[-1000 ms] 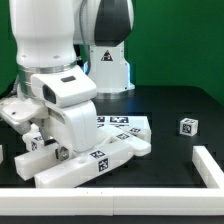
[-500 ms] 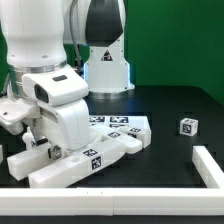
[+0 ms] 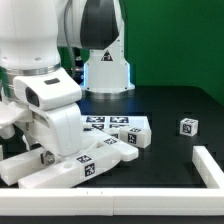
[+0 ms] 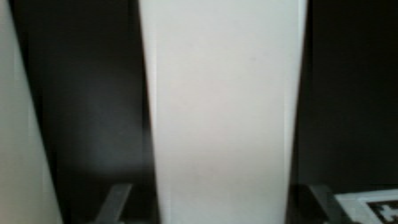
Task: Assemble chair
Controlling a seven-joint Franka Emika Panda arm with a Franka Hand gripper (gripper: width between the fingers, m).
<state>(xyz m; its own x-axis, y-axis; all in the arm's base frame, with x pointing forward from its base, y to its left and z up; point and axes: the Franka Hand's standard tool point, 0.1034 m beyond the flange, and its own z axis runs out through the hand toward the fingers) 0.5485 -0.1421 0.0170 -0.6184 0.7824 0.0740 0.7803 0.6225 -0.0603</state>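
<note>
Chair bar (image 3: 85,165), long, matte white w/ a square tag on its side, lies low on the black table (image 3: 170,105) at approx 7 o'clock in the exterior view. It runs on a slant from 8 toward 2. More white pieces crowd its far end. I can't separate them from here. My arm (image 3: 45,60) fills 9 to 12 o'clock, its wrist block down over the bar and hiding most of the fingers from this cam. The marker board (image 3: 112,125) lies flat at centre. A thick tagged block (image 3: 135,138) sits just beside the board on its 4 o'clock side. A small tagged peg (image 3: 187,126) stands well apart at 3 o'clock. A white rail (image 3: 208,165) lies at 4 o'clock.

Wrist view: the chair bar (image 4: 222,110) runs the full length of the picture. The gripper (image 4: 222,200) straddles it, w/ dark fingers (image 4: 118,200) hard against each side, so the pincer is clamped on the chair bar. Another white piece (image 4: 15,120) runs alongside, w/ a strip of dark table between.
</note>
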